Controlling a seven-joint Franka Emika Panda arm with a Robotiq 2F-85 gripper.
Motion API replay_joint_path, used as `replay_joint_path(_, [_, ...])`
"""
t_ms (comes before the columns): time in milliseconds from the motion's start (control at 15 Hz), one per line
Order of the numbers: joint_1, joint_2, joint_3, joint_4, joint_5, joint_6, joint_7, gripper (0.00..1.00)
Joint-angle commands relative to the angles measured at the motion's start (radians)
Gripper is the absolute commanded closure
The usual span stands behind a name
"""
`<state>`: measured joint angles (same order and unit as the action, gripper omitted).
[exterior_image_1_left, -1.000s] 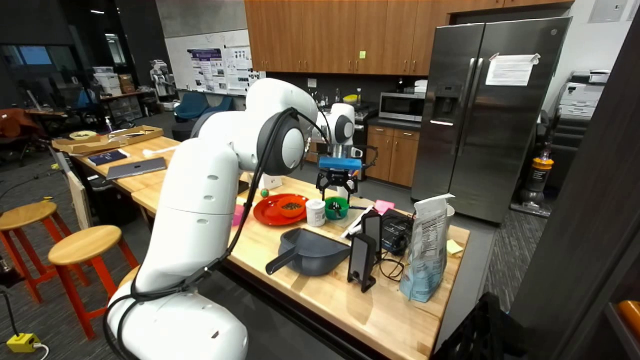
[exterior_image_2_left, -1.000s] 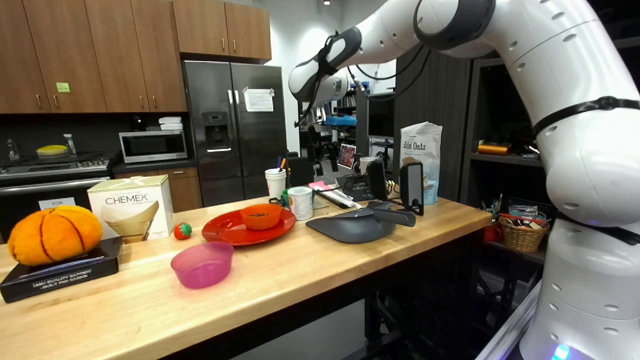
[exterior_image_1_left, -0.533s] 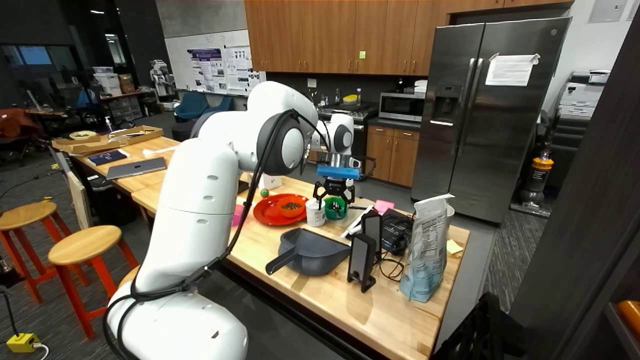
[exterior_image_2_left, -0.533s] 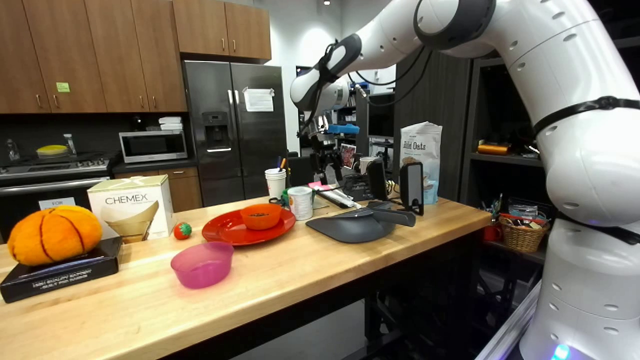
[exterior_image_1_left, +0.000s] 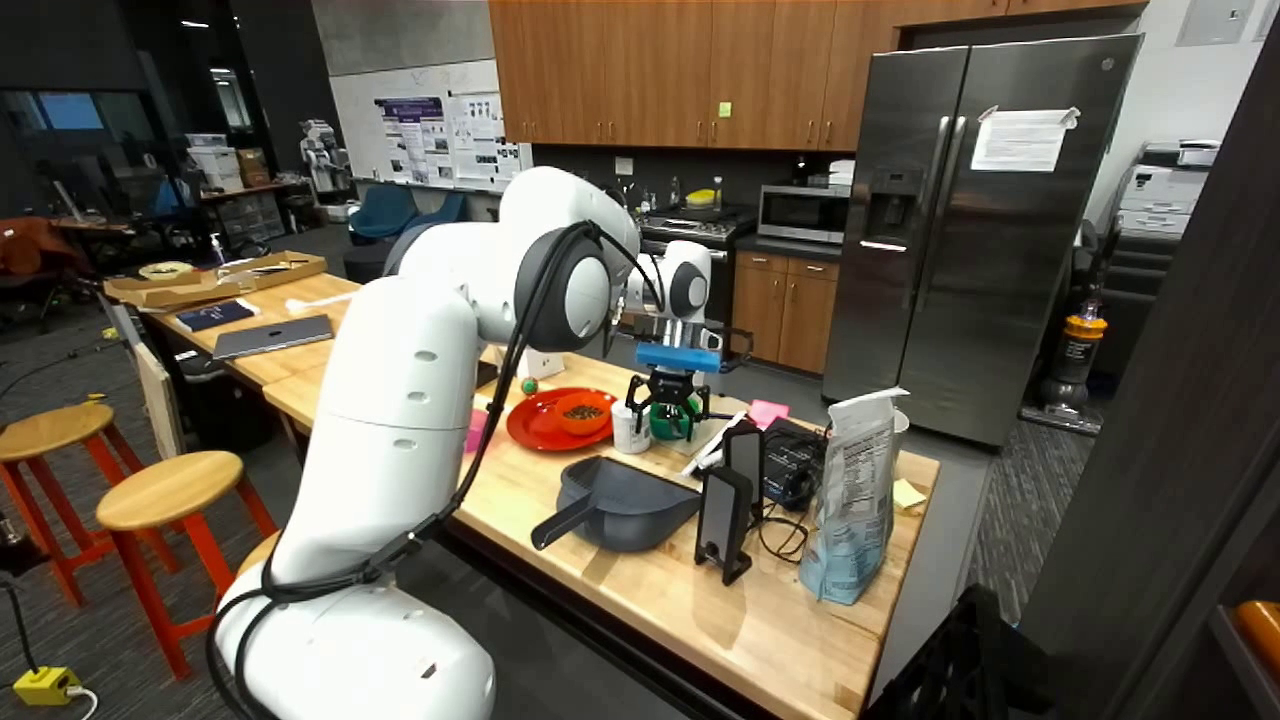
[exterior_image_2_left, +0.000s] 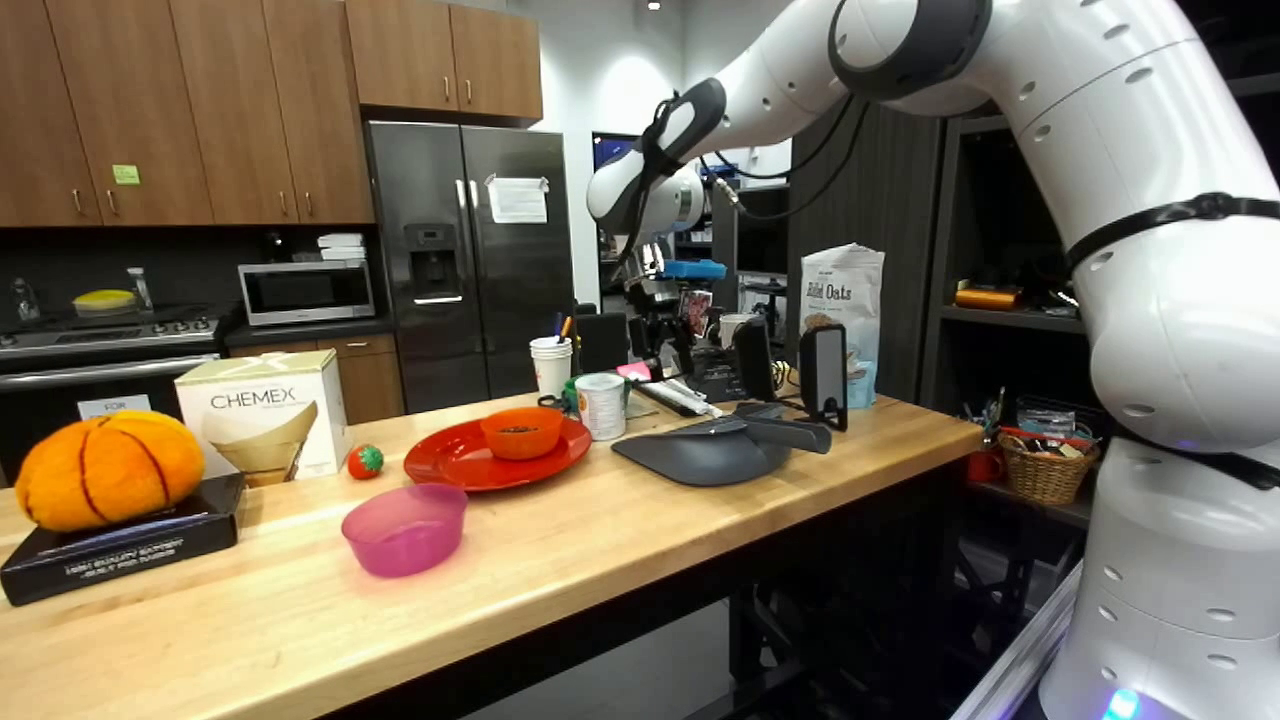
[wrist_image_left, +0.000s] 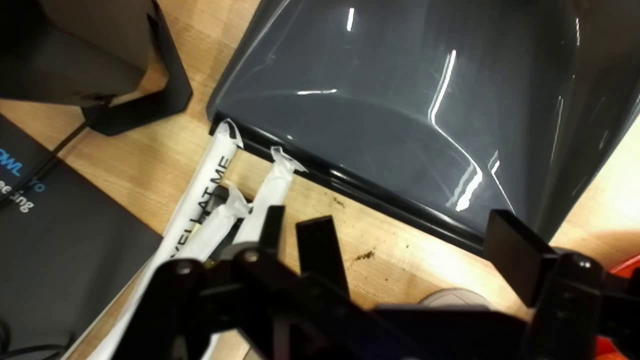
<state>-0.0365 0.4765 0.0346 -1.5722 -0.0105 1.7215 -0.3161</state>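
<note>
Several legible words: "AT ME" on a white strip (wrist_image_left: 199, 192) beside the dustpan (wrist_image_left: 375, 110), "CHEMEX" on a carton (exterior_image_2_left: 265, 412), "Oats" on a bag (exterior_image_2_left: 842, 300). Near the strip, gripper (wrist_image_left: 402, 225) with fingers spread.

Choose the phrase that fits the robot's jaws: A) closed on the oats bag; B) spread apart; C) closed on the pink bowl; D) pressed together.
B: in the wrist view the jaws stand well away from each other, with wooden tabletop showing through the gap.
</note>
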Motion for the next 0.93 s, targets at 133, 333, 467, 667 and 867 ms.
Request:
replay_joint_path(133, [-0.02, -0.002, 0.008, -0.01, 0.0, 0.027, -0.077, 0.0])
replay_joint_path(333, [-0.018, 0.014, 0.007, 0.011, -0.018, 0.022, -0.113, 0.0])
replay_joint_path(467, [-0.018, 0.015, 0.005, 0.023, -0.023, 0.015, -0.123, 0.0])
replay_joint_path(667, [-0.01, 0.006, 0.004, 0.04, -0.044, 0.006, -0.125, 0.0])
replay_joint_path(867, [-0.01, 0.009, 0.003, 0.059, -0.071, 0.017, -0.143, 0.0])
